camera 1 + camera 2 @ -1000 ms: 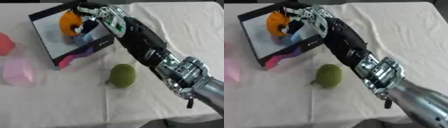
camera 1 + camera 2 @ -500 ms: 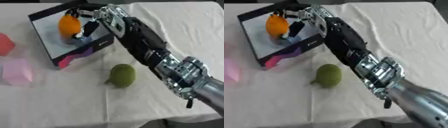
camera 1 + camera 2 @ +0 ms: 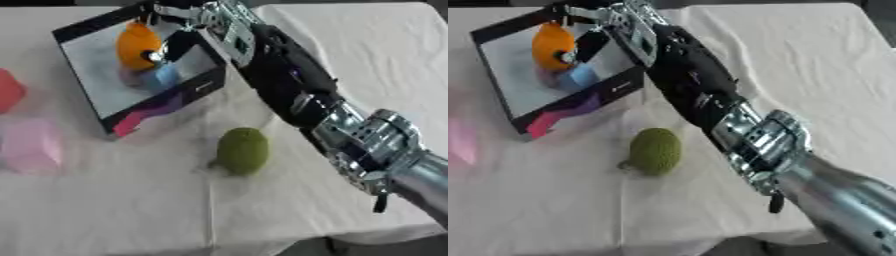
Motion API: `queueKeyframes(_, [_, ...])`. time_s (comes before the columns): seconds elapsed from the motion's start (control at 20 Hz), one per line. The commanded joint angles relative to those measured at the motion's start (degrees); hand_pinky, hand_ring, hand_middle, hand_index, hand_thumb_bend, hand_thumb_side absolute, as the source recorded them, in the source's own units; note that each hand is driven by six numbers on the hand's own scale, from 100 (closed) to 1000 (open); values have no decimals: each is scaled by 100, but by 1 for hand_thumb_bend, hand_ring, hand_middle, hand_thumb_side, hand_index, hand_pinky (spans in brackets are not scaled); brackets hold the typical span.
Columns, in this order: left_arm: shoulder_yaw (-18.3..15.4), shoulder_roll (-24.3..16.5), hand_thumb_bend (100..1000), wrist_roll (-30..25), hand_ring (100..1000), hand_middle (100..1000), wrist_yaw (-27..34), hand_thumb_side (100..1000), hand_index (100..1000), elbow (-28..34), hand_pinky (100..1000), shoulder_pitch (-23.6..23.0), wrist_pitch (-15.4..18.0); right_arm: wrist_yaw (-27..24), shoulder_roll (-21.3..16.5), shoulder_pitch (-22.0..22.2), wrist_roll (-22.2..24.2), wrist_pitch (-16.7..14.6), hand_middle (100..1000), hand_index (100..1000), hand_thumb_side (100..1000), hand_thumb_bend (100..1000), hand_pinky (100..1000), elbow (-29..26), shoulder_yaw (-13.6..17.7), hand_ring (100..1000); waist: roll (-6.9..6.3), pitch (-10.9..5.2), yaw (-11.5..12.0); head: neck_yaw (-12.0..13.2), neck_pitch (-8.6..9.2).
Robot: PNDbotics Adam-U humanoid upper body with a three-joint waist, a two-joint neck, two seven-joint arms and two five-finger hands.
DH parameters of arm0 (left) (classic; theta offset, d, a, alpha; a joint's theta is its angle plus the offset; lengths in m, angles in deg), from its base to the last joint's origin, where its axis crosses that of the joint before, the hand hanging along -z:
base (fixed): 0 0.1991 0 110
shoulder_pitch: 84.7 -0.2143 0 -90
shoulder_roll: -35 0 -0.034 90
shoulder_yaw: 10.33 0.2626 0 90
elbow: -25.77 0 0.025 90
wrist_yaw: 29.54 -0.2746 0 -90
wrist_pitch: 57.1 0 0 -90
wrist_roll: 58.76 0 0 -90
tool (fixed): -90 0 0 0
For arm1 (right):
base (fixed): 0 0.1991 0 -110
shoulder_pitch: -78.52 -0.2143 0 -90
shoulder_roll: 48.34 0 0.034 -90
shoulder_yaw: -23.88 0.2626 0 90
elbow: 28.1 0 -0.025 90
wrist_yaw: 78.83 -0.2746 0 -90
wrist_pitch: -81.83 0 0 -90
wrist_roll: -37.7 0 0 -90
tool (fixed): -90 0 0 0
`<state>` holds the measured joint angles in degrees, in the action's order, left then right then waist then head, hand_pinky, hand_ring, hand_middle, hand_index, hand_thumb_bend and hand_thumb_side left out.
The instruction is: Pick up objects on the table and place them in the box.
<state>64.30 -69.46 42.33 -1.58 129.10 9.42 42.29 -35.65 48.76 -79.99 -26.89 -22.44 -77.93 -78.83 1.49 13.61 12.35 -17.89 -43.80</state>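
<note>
A black-rimmed box with a pale inside lies at the back left. Over it is an orange fruit, and in it rests a small blue thing. My right hand reaches over the box from the right, its fingers spread; one fingertip touches the orange fruit's right side without curling round it. A green bumpy fruit lies on the white cloth in front of the box, left of my right forearm. My left hand shows in no view.
A pink translucent thing and a red thing sit at the left edge. The white cloth runs to the table's front edge at the bottom. My right arm crosses the right half diagonally.
The fingers that were round the orange fruit have spread but are still at its top and right side. The fruit is not yet clear of my hand.
</note>
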Motion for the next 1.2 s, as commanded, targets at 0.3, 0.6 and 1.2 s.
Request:
queueKeyframes(0.3, [-112, -231, 100, 72, 884, 776, -46, 678, 776, 38, 934, -69, 20, -934, -528, -65, 150, 534, 798, 1000, 274, 271, 951, -1064, 8, 833, -78, -258, -105, 110, -32])
queueKeyframes(0.6, [-112, -264, 100, 72, 884, 776, -81, 693, 776, 37, 934, -115, 28, -1472, -874, 98, 213, 856, 785, 1000, 287, 264, 932, -1971, -159, 825, -73, -288, -210, 200, -32])
queueKeyframes(1.2, [-159, -381, 100, 112, 885, 774, -290, 706, 775, -1, 935, -375, 8, -2084, -2057, 1220, 915, 1046, 800, 982, 398, 344, 913, -4356, -1007, 851, 125, -379, -597, 716, -32])
